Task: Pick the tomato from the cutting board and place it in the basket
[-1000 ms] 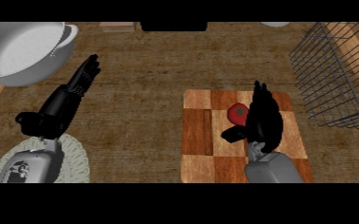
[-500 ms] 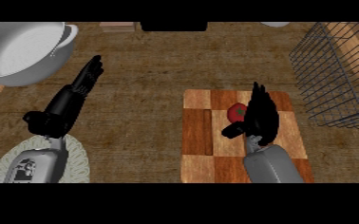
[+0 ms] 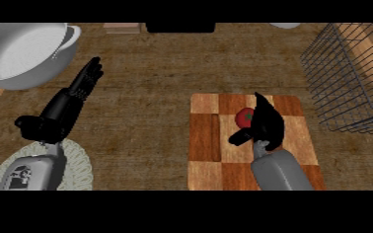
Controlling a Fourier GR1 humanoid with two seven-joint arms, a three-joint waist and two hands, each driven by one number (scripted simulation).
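The right hand (image 3: 267,123) lay with straight fingers against the tomato (image 3: 245,117) on the cutting board (image 3: 211,138); the left hand (image 3: 73,96) rested open; the basket (image 3: 342,74) stood well apart.

Grey pot (image 3: 33,54) at far left (partly cut off), pale woven mat (image 3: 73,170) at lower left, brown counter (image 3: 160,103)

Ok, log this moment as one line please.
stage: reach | right hand: open, beside tomato on cutting board | left hand: open, resting | basket: far right
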